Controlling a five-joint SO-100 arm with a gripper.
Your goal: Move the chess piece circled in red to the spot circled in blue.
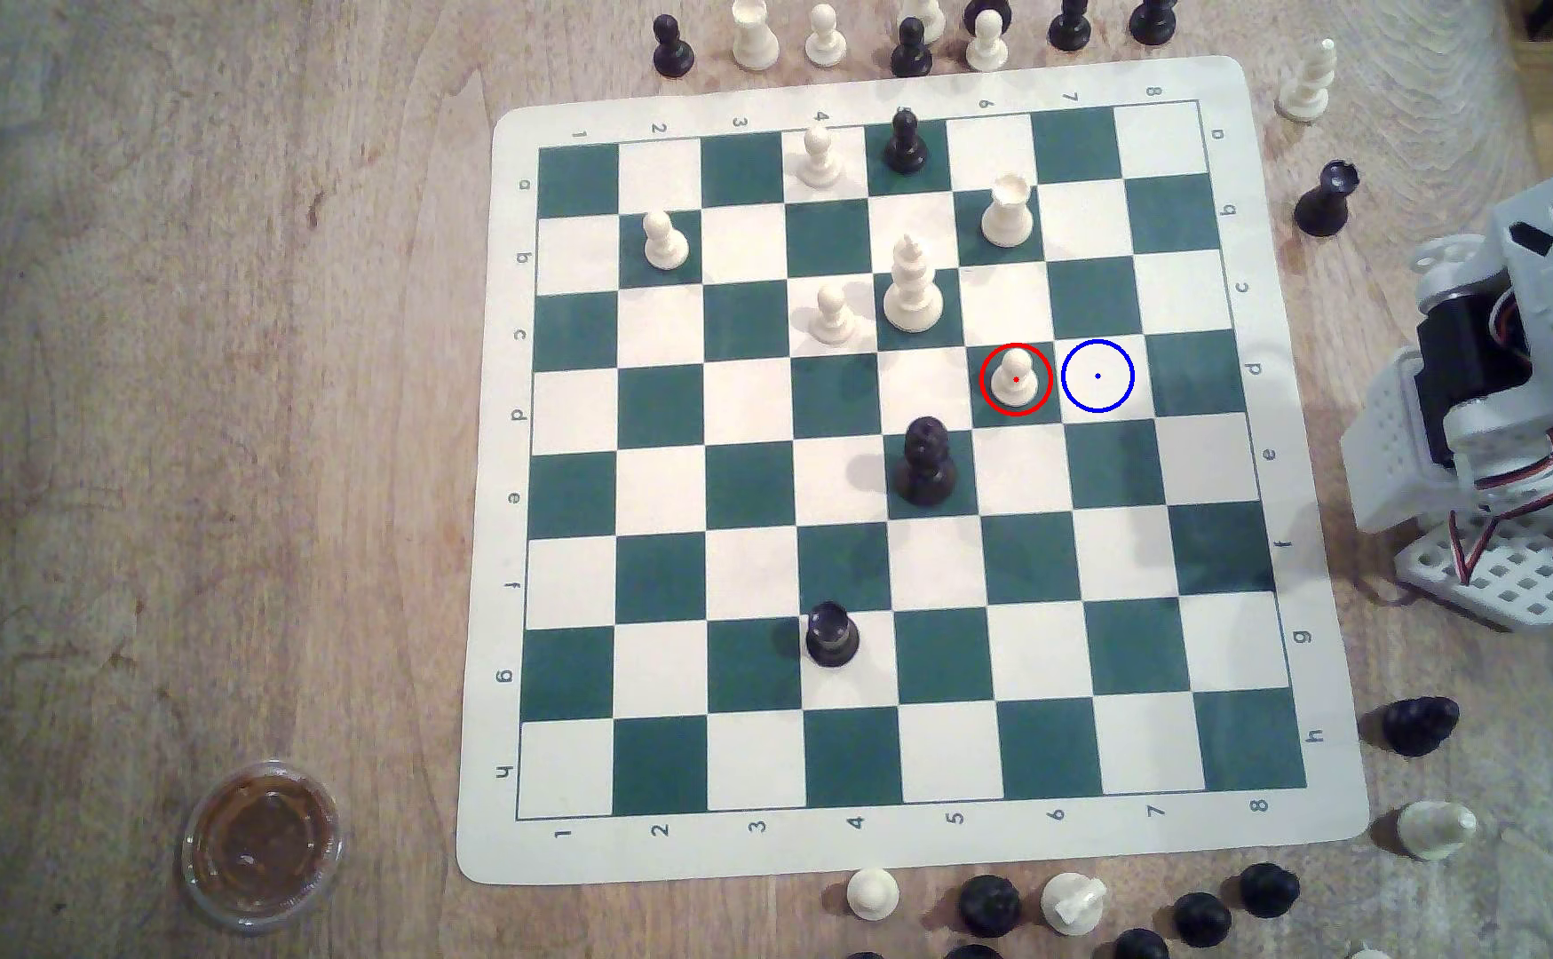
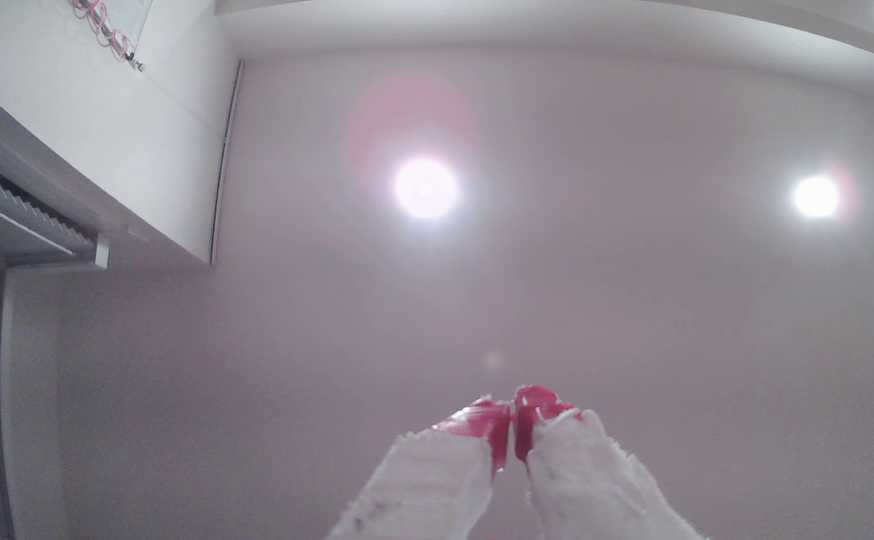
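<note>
On the board, progress: nothing moved yet; you have the whole pick, carry and place ahead.
Table (image 1: 200, 369): worn pale wood.
Board (image 1: 846, 844): flat vinyl, green and cream squares.
Arm (image 1: 1510, 387): folded off the exterior view's right edge, grey plastic.
Gripper (image 2: 513, 415): aimed at the ceiling, red tips pressed together, empty.
Spot (image 1: 1097, 375): bare cream square, d7.
Pawn (image 1: 1016, 376): cream plastic, ball head, flared base, upright on green d6, just beside the spot.

Pale ceiling (image 2: 580, 311) with two glaring round lights (image 2: 426, 188); worn wooden tabletop (image 1: 200, 415).
</note>
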